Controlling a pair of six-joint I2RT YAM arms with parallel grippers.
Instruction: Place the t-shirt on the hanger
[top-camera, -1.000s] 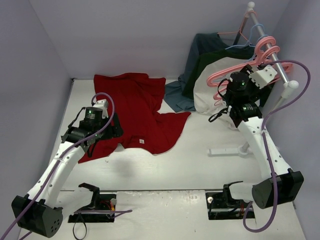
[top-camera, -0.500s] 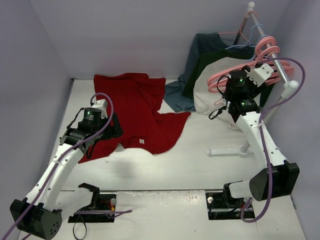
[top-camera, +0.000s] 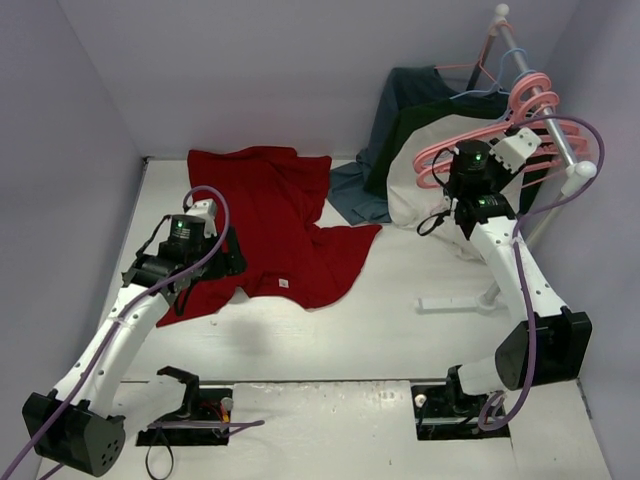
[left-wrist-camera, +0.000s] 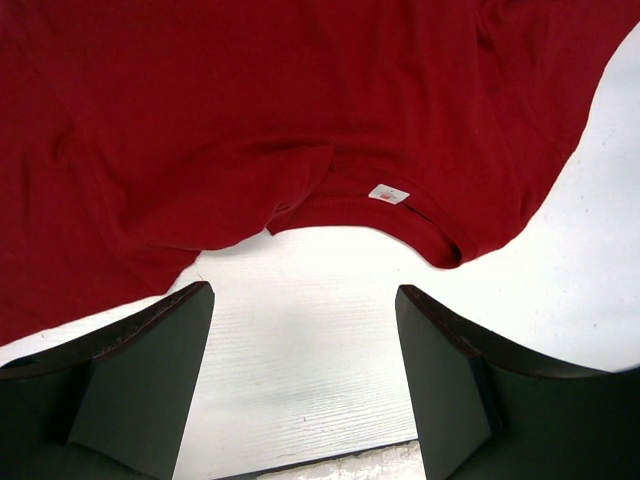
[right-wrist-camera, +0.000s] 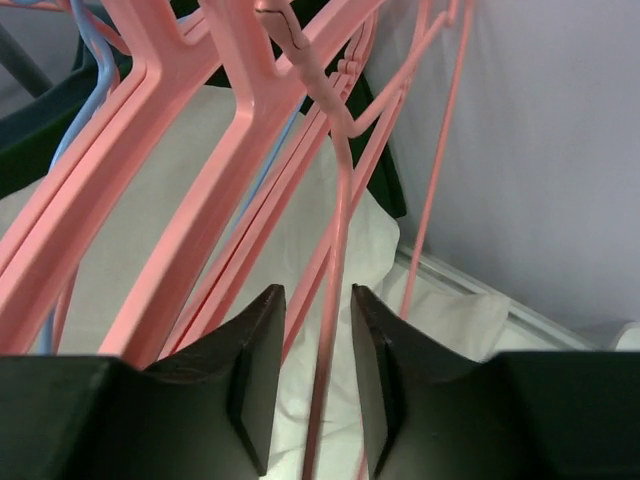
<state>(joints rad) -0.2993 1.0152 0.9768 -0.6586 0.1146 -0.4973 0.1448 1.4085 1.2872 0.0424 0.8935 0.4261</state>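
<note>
No legible text anywhere.
White neck label (left-wrist-camera: 389, 193) at the t-shirt's (left-wrist-camera: 250, 100) five o'clock edge; print too small to read.

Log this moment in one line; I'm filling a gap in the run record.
left gripper: open, near t-shirt collar | right gripper: jaws narrowly apart astride hanger bar | t-shirt: lying on table, unhung

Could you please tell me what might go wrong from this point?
1. The right gripper straddles one thin hanger bar amid tightly bunched pink hangers; pulling may snag neighbours or drag them off the rail.
2. The bar sits near one finger, not centred, so the grip could slip.
3. The left gripper hangs open over the t-shirt collar; it might pinch both layers, closing the neck.
</note>
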